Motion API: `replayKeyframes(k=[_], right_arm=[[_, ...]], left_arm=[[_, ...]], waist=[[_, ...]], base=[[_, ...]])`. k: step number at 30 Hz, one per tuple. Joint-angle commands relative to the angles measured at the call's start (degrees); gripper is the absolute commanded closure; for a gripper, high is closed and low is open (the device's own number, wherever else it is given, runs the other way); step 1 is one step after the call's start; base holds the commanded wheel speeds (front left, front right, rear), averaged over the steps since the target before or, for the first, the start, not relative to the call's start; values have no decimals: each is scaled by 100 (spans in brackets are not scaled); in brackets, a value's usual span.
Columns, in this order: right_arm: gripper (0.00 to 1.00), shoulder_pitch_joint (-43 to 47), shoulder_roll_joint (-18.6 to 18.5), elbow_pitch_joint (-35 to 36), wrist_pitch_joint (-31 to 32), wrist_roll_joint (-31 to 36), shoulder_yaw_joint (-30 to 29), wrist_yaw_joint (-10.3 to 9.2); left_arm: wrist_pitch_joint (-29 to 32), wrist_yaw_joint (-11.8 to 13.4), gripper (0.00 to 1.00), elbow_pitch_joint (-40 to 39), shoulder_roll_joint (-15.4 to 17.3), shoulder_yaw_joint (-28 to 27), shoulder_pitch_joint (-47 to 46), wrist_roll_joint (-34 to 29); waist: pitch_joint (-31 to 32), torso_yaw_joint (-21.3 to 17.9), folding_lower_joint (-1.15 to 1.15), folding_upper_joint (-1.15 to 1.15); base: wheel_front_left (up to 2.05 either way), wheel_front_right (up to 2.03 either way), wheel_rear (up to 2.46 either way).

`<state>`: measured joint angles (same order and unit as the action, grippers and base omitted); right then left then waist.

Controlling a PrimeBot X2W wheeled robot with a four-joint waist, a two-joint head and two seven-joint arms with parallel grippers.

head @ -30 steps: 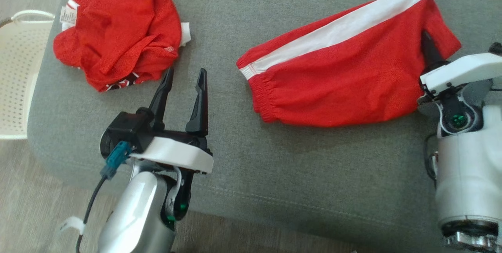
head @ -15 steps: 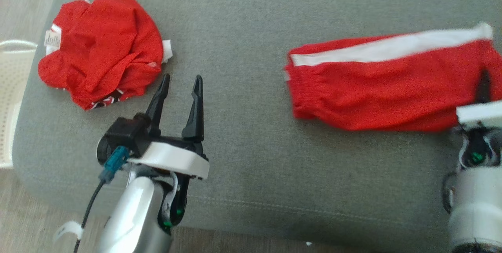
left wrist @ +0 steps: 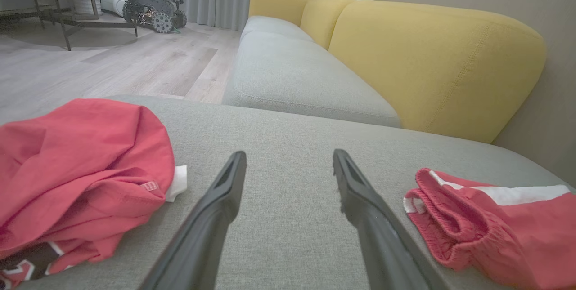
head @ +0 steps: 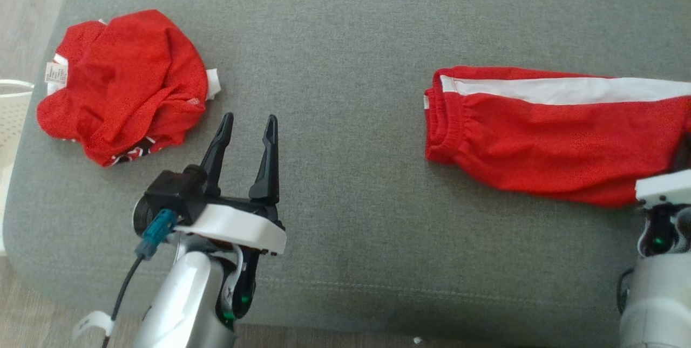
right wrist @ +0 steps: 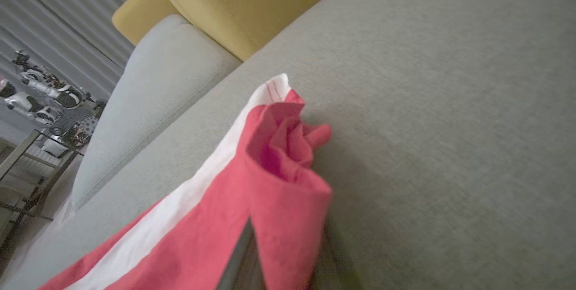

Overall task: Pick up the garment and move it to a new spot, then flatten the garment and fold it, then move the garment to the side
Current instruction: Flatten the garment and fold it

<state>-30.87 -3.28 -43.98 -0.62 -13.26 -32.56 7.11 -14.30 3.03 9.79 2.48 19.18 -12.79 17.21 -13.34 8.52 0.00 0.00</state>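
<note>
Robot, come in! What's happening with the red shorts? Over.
Left gripper open, empty. Right gripper shut on red shorts, lying on grey cushion. Crumpled red shirt far left, clear of path.

You have one grey sofa seat [head: 351,40] carrying everything. On its left part lies a crumpled red garment [head: 124,83], a white label showing at its edge. Well apart from it, on the right part, red shorts [head: 540,143] with a white side stripe lie stretched out, elastic waistband toward the middle.
</note>
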Motion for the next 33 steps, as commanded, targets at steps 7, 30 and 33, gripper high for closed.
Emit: replayKeyframes(k=[7, 30, 33], right_arm=[[100, -116, 38, 455, -425, -393, 1500, 37], [100, 874, 40, 1540, -413, -2050, 4718, 37], [100, 855, 40, 1421, -330, -1750, 4842, 37]], left_arm=[[-70, -11, 0, -114, 40, -274, -60, -37], [-70, 22, 0, 68, 40, -215, 100, 33], [-70, 25, 0, 60, 40, -204, 91, 40]], waist=[[159, 72, 0, 0], [356, 257, 0, 0], [304, 275, 0, 0]], base=[[0, 0, 0], [0, 0, 0], [0, 0, 0]])
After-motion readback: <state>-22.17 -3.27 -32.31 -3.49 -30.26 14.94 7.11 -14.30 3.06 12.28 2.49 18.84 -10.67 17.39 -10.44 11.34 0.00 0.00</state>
